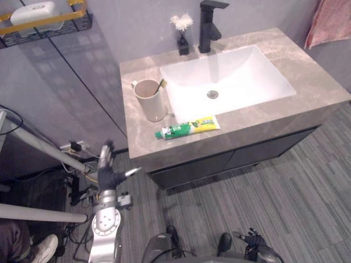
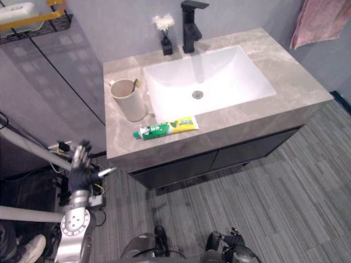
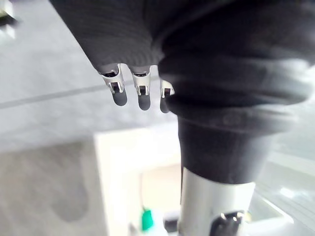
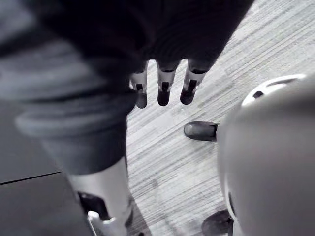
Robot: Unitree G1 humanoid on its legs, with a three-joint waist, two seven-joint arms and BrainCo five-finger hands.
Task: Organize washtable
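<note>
Looking down from the head camera, you have the desk [image 1: 307, 71] ahead of you with its white sink [image 1: 247, 71] set into the top.

A beige cup [image 1: 149, 101] stands upright just left of the sink, with a toothbrush [image 1: 160, 85] leaning inside it. The green and yellow toothpaste tube [image 1: 186, 129] lies flat on the desk just in front of the sink's near left corner, close to the cup but apart from it. Behind the sink stands the black faucet [image 1: 207, 27]. A small dark vase [image 1: 182, 44] with a white flower sits behind the sink's far left corner.

Your left robot hand [image 1: 108, 174] is raised well to the near left of the sink, off the desk and over the floor. Its fingers are straight and spread wide, the thumb out to the side. Your right robot hand [image 4: 163, 88] hangs low over the floor, well to the near side of the sink, its fingers straight and relaxed.

On the wall far left of the sink hangs a wire basket [image 1: 49, 22] with a yellow rim. A pink towel [image 1: 332, 22] hangs far to the sink's right. A person's shoe [image 1: 43, 247] rests on the floor to the left of your left arm.
</note>
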